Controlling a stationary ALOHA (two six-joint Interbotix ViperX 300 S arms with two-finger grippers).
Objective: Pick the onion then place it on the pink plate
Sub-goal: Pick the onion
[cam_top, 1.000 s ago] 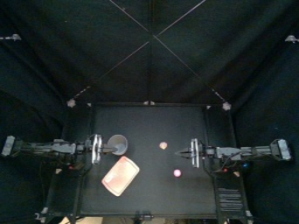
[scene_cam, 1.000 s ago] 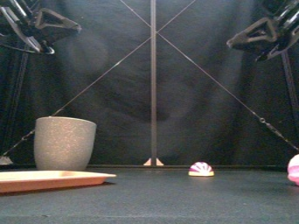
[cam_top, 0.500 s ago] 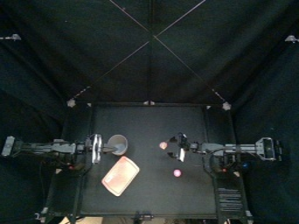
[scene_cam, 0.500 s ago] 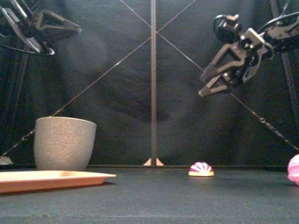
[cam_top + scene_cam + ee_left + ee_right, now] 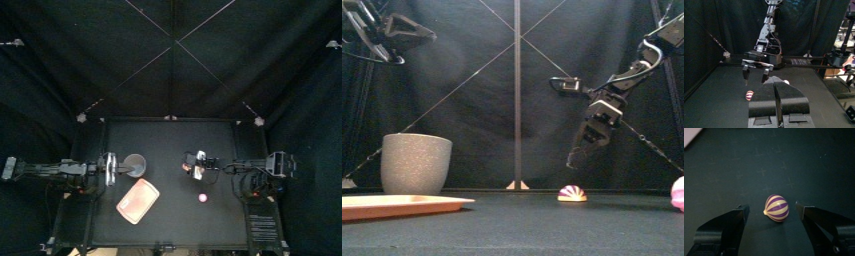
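Note:
The onion [image 5: 572, 192] is a small purple-and-cream striped toy lying on the table right of centre. In the right wrist view the onion [image 5: 777, 208] sits between the two spread jaws of my right gripper [image 5: 775, 206], with a gap on each side. My right gripper [image 5: 573, 158] hangs open a short way above it; from above, the right gripper [image 5: 195, 167] covers the onion. The pink plate [image 5: 138, 201] lies flat at the front left, seen edge-on as the plate [image 5: 396, 206] in the front view. My left gripper [image 5: 777, 86] rests shut at the left side.
A tall grey speckled cup [image 5: 416, 163] stands upright just behind the plate, close to the left gripper [image 5: 107, 168]. A pink round toy [image 5: 203, 197] lies nearer the front, right of the plate, and shows at the front view's right edge [image 5: 677, 193].
The right arm has reached leftward from the table's right side and come down over the onion, jaws open. The left arm, plate, cup and toys have not moved.

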